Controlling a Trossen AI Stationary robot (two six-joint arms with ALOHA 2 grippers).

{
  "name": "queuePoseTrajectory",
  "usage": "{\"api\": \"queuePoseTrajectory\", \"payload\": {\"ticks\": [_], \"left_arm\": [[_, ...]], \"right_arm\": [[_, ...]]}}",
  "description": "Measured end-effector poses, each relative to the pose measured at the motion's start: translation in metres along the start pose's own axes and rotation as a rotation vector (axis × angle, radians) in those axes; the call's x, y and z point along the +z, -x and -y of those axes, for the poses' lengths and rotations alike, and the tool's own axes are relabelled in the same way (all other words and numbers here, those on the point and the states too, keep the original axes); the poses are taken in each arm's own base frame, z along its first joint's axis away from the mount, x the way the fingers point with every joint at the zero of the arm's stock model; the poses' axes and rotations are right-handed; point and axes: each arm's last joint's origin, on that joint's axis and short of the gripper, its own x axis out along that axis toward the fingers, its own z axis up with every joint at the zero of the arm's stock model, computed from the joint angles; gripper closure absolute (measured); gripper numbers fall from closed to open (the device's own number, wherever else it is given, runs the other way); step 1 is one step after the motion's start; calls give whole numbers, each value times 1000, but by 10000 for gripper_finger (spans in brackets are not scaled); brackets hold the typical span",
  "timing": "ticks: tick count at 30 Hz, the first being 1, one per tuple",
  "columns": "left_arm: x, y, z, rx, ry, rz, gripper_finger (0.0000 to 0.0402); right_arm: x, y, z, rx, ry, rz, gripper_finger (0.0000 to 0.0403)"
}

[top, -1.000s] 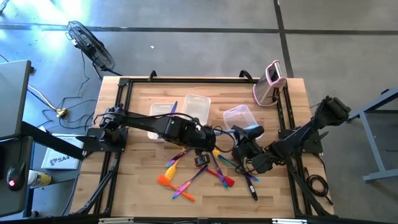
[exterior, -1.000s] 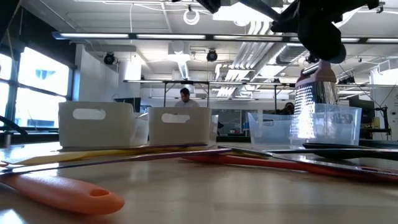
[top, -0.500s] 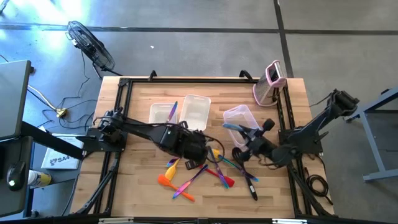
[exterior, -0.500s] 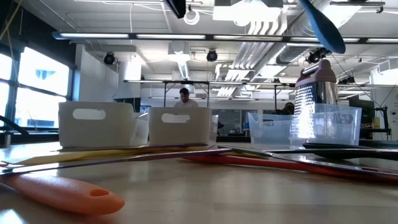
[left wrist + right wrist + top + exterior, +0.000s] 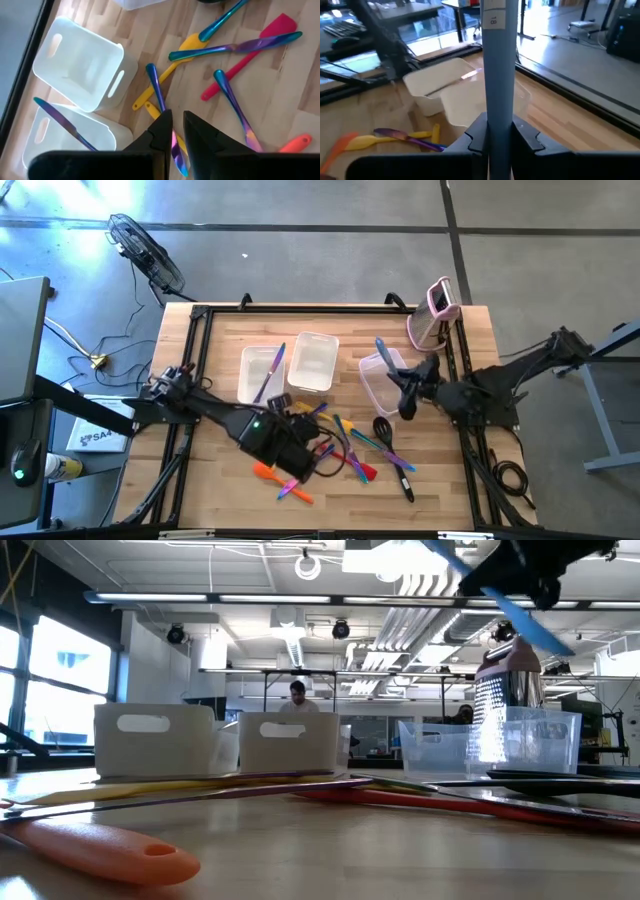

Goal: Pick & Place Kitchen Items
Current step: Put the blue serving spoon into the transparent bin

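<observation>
My right pincer (image 5: 499, 137) is clamped on a slim light-blue long-handled utensil (image 5: 498, 65), which I hold in the air over the clear rectangular plastic tub (image 5: 383, 375) at about two o'clock on the wooden table (image 5: 225, 480). My left pincer (image 5: 172, 135) is closed on nothing, high over the heap of coloured utensils (image 5: 345, 450) near six o'clock. A purple utensil (image 5: 268, 370) leans in the tub at eleven o'clock (image 5: 258, 372).

Grey concrete floor (image 5: 330, 250), floor fan (image 5: 145, 250), ceiling pipes and lamps (image 5: 308, 565), windows (image 5: 55, 680).
</observation>
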Motion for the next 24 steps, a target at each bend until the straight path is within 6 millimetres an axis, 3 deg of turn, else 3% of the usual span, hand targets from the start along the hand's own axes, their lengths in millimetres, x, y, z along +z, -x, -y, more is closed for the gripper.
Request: {"api": "queuePoseTrajectory", "payload": {"ticks": [9,24], "left_arm": [[-2,2,2,-3,2,5,359],[-3,-1,2,7,-3,2,359]], "right_arm": [[-24,-33,30,0,-52,-101,367],[-48,-48,57,-61,-85,-155,367]]}}
